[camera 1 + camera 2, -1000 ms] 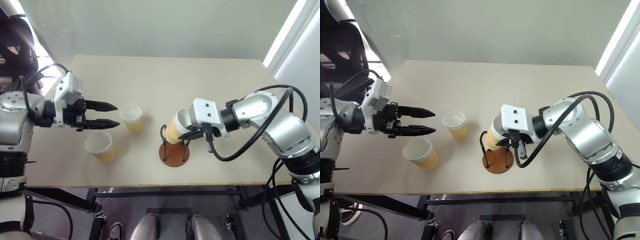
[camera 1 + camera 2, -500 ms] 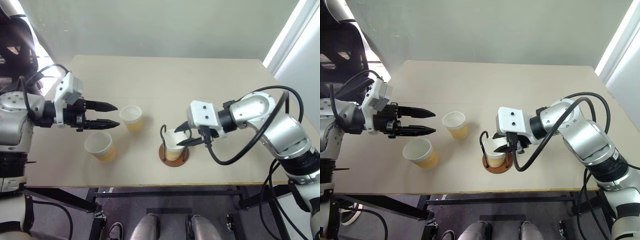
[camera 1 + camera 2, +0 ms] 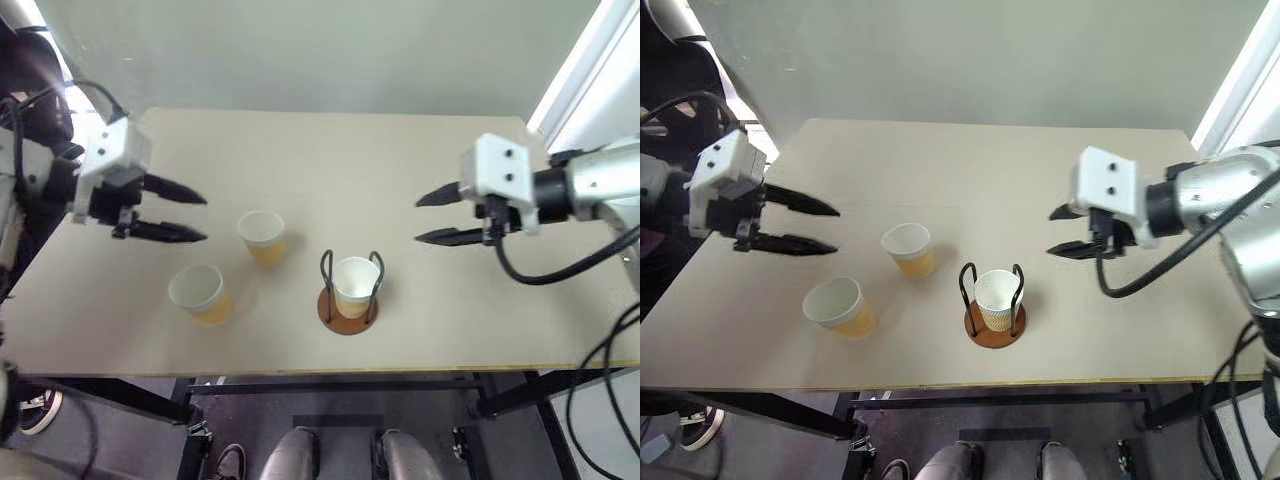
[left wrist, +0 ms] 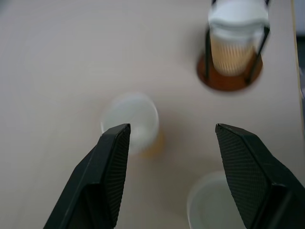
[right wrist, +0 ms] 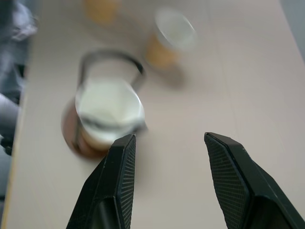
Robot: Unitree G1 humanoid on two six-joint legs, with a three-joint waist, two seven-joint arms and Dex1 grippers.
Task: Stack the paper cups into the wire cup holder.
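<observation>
So far, one cup (image 3: 355,285) seated in holder (image 3: 348,310); two cups (image 3: 262,236) (image 3: 198,293) left, just beyond left gripper (image 3: 193,217) fingertips. Both left and right gripper (image 3: 428,216) spread apart, empty.

Near cup (image 4: 217,202) cut by edge

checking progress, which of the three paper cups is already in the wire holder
The cup standing upright between the loops of the wire holder. The other two cups stand loose on the table to its left.
</observation>
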